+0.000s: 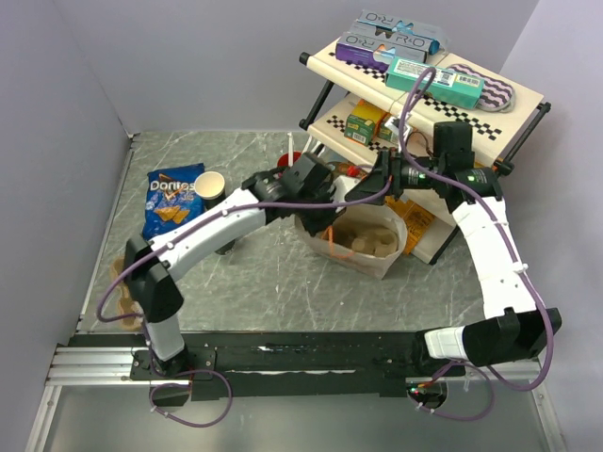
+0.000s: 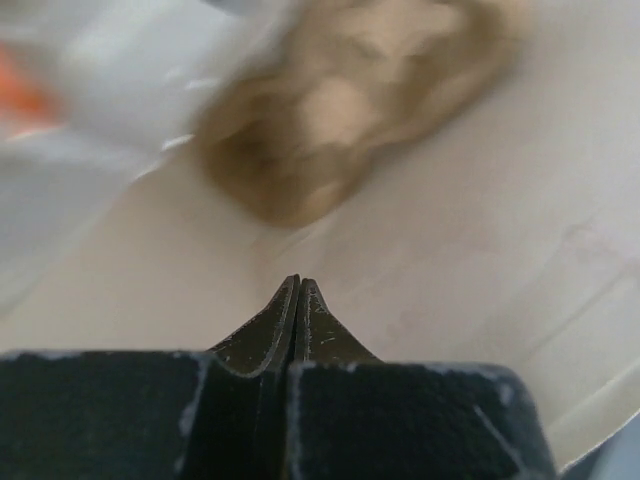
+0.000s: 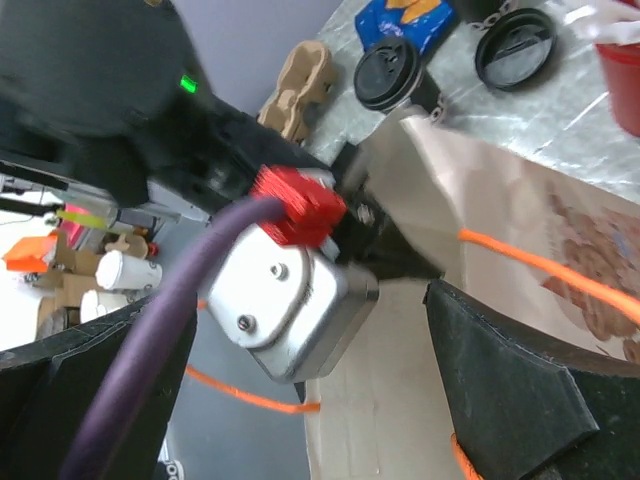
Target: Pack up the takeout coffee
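Poking into bag [image 1: 380, 265], L gripper [image 2: 298, 285] closed; R gripper [image 3: 312, 300] spread wide

Place: a robot lab cell, dressed up as a small takeaway counter.
Enclosure: plain grey panels [image 1: 57, 141] wall in a marble-patterned worktop [image 1: 254, 273] on the left and at the back.
Rig: the left arm [image 1: 203, 235] and right arm [image 1: 485, 245] are bolted to an aluminium rail [image 1: 85, 363] at the near edge, with purple cable [image 3: 170, 320] running loose along them.
Shop props: a two-tier checkered shelf [image 1: 526, 94] carries snack boxes [image 1: 391, 42]. On the worktop are a Doritos bag [image 1: 172, 200] and a paper bag [image 1: 382, 266] with orange handles.
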